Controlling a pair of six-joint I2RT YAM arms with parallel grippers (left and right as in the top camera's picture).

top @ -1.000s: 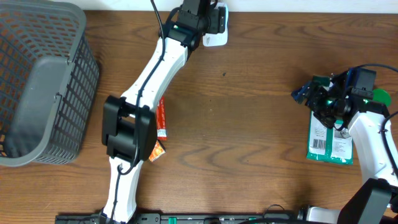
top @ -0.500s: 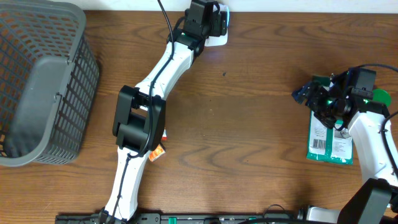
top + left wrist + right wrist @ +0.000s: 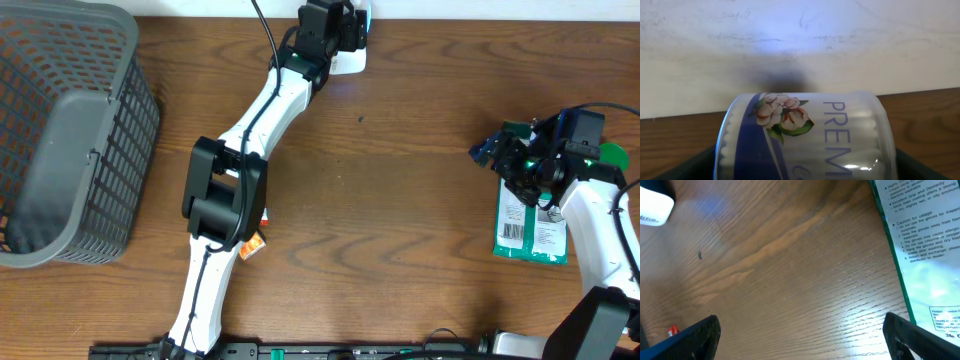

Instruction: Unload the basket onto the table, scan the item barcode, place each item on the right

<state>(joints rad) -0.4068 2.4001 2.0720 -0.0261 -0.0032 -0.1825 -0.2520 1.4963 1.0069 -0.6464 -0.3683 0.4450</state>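
A clear round tub [image 3: 840, 135] with a blue label and a cotton-flower print lies on its side between the fingers of my left gripper [image 3: 807, 170], which is shut on it. It faces a white wall that carries a faint bluish glow. In the overhead view the left gripper [image 3: 338, 28] is at the table's back edge, over a white scanner [image 3: 350, 62], and hides the tub. My right gripper [image 3: 807, 340] hangs open over bare wood, at the top left corner of a green-edged glove packet [image 3: 530, 228].
A grey mesh basket [image 3: 60, 150] fills the left side. An orange sachet [image 3: 255, 240] lies partly under the left arm's elbow. The glove packet [image 3: 925, 240] lies barcode side up near the right edge.
The left arm has stretched further toward the back edge, its elbow shifting right, then held still for the last half second. The right arm has not moved.
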